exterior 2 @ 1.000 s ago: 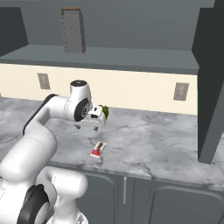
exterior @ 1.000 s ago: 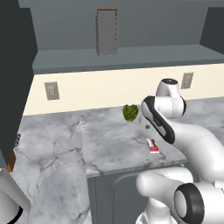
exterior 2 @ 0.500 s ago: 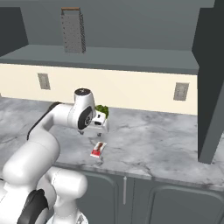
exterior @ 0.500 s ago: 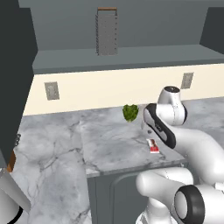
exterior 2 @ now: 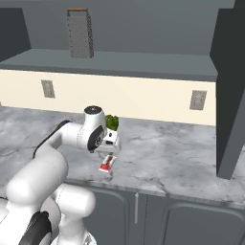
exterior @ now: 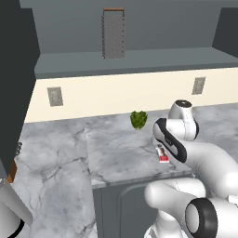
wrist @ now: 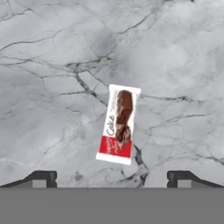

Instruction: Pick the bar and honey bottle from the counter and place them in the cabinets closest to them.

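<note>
A flat rectangular bar (wrist: 118,124) in a glossy red-and-white wrapper is seen at frame centre on the veined grey marble bench (wrist: 52,65). The hand (wrist: 112,178) is spread wide, empty, above it.

The bar (wrist: 118,125) lies on the surface (wrist: 52,109) just ahead of the gripper (wrist: 112,177), between its two tips. On its white wrapper the word "Cake" can be read, running along the length. The smaller white writing on the red end is too blurred to read
</note>
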{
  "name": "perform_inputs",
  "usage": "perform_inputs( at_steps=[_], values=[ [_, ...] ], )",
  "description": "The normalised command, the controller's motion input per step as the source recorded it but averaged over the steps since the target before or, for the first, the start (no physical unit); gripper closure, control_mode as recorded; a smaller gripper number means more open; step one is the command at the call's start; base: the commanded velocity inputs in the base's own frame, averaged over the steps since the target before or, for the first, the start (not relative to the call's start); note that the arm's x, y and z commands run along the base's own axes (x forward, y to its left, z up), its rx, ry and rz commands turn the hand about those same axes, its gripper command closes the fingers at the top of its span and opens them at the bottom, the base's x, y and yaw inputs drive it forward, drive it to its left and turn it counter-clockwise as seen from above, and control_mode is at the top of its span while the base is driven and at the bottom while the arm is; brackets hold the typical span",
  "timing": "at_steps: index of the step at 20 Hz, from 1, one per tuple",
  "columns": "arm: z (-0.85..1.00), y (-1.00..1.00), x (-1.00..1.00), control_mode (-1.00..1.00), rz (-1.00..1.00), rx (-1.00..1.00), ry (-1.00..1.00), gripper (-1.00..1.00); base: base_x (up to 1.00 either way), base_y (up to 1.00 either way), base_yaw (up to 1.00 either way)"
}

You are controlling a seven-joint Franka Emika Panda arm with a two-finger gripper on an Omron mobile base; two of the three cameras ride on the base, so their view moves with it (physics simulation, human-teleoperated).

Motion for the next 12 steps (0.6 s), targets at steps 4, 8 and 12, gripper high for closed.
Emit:
perform_inputs(
  at_steps=[4,8,12],
  values=[
    [-0.31,-0.05,0.03,-1.0,0.0,0.0,-0.02,-1.0,0.0,0.0,0.0],
    [-0.3,-0.03,0.05,-1.0,0.0,0.0,-0.03,-1.0,0.0,0.0,0.0],
    [-0.31,0.0,0.07,-1.0,0.0,0.0,-0.03,-1.0,0.0,0.0,0.0]
  ],
)
